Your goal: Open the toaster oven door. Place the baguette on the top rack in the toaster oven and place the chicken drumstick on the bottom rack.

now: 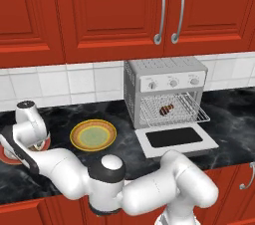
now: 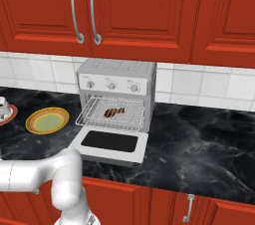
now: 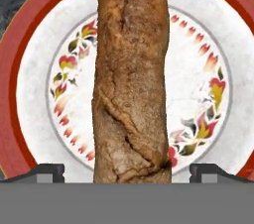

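long brown crusty baguette (image 3: 131, 77) lies on white red-rimmed floral plate (image 3: 208, 34). two-finger gripper (image 3: 127, 172) over plate, fingertips (image 3: 47, 172) spread wide, 1 each side of baguette. boxy silver-grey toaster oven (image 1: 167, 89) stands well apart from that plate, flat glass-windowed door (image 1: 175, 139) folded down; dark reddish drumstick (image 1: 166, 109) on wire rack (image 1: 194, 111).

Nothing readable anywhere that I can see. The toaster oven (image 1: 166, 91) has three knobs but any marks around them are too tiny and blurry to make out. The plate (image 3: 34, 94) just has a floral pattern, no words.
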### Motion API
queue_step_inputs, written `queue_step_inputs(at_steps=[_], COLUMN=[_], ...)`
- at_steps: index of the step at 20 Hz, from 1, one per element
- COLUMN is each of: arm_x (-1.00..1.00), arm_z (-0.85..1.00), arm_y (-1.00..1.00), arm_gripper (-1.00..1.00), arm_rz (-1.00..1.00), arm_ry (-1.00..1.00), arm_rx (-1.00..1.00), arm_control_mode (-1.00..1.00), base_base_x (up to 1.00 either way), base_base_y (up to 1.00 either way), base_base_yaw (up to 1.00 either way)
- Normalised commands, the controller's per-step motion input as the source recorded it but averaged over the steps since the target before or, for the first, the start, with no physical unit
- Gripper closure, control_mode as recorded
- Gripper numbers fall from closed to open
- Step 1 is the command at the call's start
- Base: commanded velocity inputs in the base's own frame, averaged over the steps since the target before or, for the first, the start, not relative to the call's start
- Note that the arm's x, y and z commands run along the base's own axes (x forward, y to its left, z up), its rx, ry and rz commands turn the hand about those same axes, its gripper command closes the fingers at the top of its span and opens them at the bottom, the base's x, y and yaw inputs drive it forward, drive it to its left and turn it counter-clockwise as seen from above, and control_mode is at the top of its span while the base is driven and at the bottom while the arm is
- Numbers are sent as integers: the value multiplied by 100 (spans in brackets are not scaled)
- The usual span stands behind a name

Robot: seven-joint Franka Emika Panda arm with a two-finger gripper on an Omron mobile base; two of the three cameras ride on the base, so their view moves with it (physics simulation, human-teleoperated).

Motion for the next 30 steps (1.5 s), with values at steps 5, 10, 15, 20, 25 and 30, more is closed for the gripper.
queue_step_inputs(at_steps=[5, 10, 15, 20, 25, 30], arm_x=[11, 0, -18, -43, -44, -33], arm_z=[-24, -7, 35, 53, 57, 56], arm_y=[0, 0, -23, -49, -80, -85], arm_gripper=[-100, 100, 100, 100, 100, 100], arm_rz=[0, 0, 1, 1, -1, -6], arm_ry=[0, 0, 0, 1, 5, 9], arm_rx=[0, 0, 3, 0, 0, 0], arm_control_mode=[-100, -100, -100, -100, -100, -100], base_base_x=[0, 0, 0, 0, 0, 0], base_base_y=[0, 0, 0, 0, 0, 0], base_base_yaw=[0, 0, 0, 0, 0, 0])
